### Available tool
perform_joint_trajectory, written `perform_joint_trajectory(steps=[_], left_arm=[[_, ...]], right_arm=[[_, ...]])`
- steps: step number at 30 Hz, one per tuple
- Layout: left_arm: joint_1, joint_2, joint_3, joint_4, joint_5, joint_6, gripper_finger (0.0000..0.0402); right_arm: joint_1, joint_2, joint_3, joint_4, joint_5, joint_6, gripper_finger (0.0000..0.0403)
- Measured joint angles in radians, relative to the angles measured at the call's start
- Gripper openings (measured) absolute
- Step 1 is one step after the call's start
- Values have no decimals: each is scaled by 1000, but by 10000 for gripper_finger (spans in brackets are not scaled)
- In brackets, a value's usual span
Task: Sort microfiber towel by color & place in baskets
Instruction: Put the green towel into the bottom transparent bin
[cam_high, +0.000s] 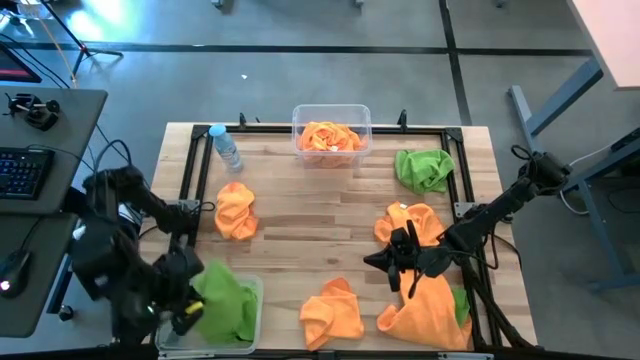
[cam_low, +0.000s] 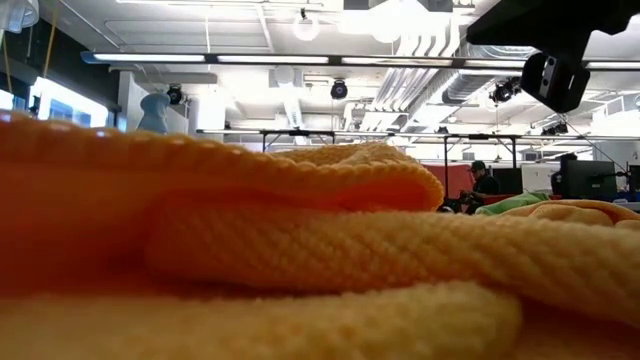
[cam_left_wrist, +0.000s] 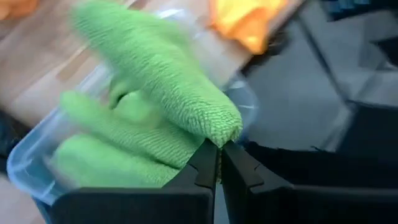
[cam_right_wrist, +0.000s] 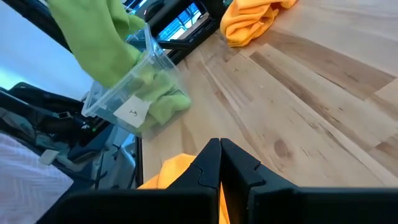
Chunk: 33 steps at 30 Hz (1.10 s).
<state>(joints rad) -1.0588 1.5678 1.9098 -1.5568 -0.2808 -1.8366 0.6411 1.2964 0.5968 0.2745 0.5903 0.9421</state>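
My left gripper (cam_high: 190, 312) is shut on a green microfiber towel (cam_left_wrist: 155, 93) above the clear basket (cam_high: 255, 290) at the near left, which holds more green cloth (cam_right_wrist: 165, 99). The far basket (cam_high: 300, 115) holds orange towels (cam_high: 330, 137). Loose orange towels lie at the left (cam_high: 236, 210), at the near middle (cam_high: 333, 310) and at the right (cam_high: 412, 222), (cam_high: 425, 312). Another green towel (cam_high: 425, 168) lies at the far right. My right gripper (cam_high: 372, 262) is shut with nothing between its fingers, low over the table next to the right-hand orange towels. My left gripper pinches a bunched end of the green towel (cam_left_wrist: 222, 129) between its two fingertips (cam_left_wrist: 205, 163), coming from above at a slant. The towel runs down from the fingers, and its lower part lies in the near-left basket on the green cloth there.
A small clear water bottle (cam_high: 225, 148) stands at the far left of the table. A black frame (cam_high: 195, 160) rims the tabletop. Bare wood (cam_high: 310, 225) lies in the middle. An orange towel (cam_low: 300, 260) fills the low view close up.
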Motion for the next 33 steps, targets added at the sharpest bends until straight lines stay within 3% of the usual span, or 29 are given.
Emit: perform_joint_trajectory(steps=[13, 17, 24, 33], left_arm=[[-10, 100, -335, -4, 262, -367, 0], [-9, 102, -426, 56, 318, -385, 0], [-8, 104, -496, 142, 310, -388, 6], [-8, 105, -550, 175, 376, -395, 67]], right_arm=[[0, 0, 0, 0, 0, -2, 0], [0, 0, 0, 0, 0, -1, 0], [0, 0, 0, 0, 1, -1, 0], [-12, 0, 0, -12, 7, -1, 0]])
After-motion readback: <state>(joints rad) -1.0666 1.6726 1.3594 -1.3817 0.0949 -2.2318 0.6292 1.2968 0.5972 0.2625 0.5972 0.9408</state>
